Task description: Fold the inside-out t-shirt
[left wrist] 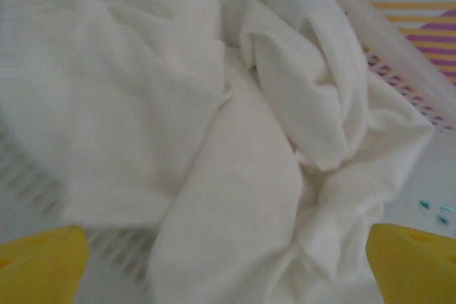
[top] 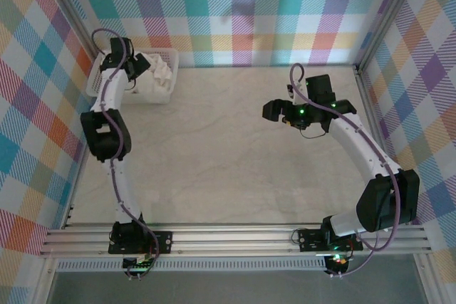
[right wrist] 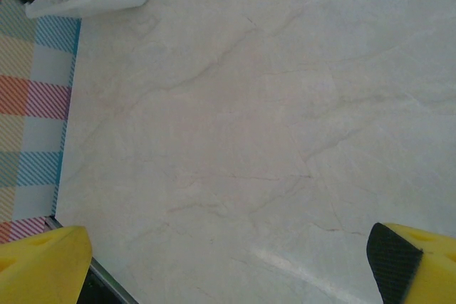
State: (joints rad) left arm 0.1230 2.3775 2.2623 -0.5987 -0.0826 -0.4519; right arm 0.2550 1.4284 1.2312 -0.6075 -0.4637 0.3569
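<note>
Hovering over the white mesh basket (top: 169, 55) in the far left corner of the table (top: 214, 161), my left gripper (top: 139, 67) has its yellow fingertips (left wrist: 43, 261) spread wide apart with nothing between them. Just below them lies the inside-out t-shirt (left wrist: 214, 140), a plain white heap of thin fabric, crumpled in deep folds inside the basket. My right gripper (top: 274, 110) hangs above the bare middle of the table, well apart from the basket, its jaws also wide and holding nothing.

I judge this to be the very first step: the shirt is not yet out of the basket, and no folding has begun. The next move calls for lowering my left fingers into the heap, pinching a thick ridge of cloth, and lifting it onto the open table to spread it flat.

The tabletop is pale, marble-patterned and smooth. Walls (top: 235, 12) of bright pastel plaid enclose three sides, and a silver metal rail (top: 235, 236) runs along the near edge.
</note>
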